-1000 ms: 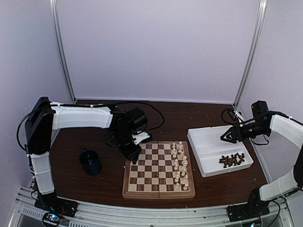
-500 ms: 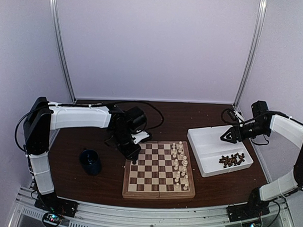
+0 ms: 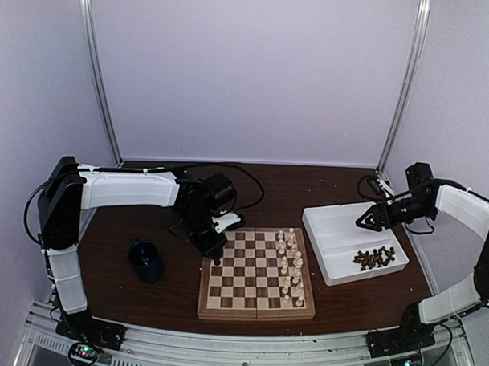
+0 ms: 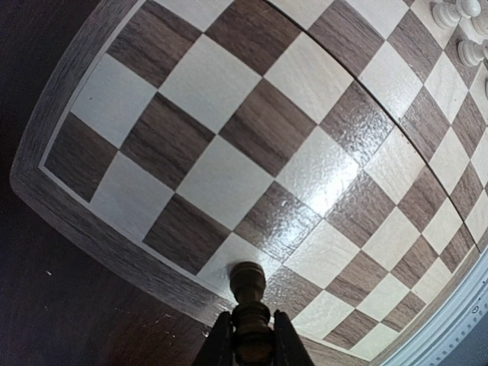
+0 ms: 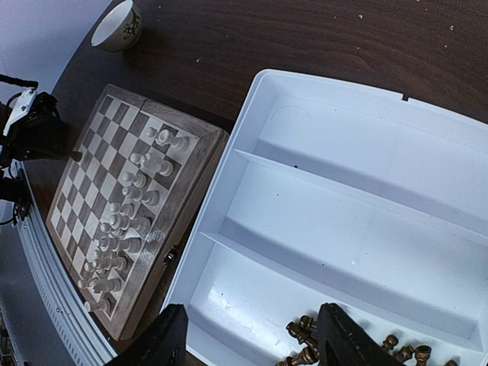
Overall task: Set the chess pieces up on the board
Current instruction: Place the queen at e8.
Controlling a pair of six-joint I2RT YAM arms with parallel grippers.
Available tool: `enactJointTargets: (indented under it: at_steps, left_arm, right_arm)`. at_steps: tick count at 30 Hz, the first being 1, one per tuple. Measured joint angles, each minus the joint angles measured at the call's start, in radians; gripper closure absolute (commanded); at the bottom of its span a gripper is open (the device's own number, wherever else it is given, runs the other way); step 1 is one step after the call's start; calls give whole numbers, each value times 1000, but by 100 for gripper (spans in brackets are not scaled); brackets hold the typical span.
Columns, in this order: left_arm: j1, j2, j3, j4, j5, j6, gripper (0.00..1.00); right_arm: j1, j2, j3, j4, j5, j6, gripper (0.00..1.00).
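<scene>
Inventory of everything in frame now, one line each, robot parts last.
square wooden chessboard: one, light and dark brown checks with tan border, table centre
pale cream chessmen: two files, too small to count, board's right side
dark brown chessmen: heap, count unclear, tray's near compartment
single dark chessman: one, held over the middle of the board's left edge
white rectangular tray: one, right of the board
dark blue cup: one, left of the board
dark wooden table: one, under everything
left gripper: shut on the single dark chessman
right gripper: open, above the tray
</scene>
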Motion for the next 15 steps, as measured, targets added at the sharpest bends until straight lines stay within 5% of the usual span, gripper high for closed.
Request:
enactJointTargets:
  at_steps: [15]
  left_arm:
    - [0,-1,0,0,5,0,92]
  right_arm:
    - [0,0,0,0,-1,0,38]
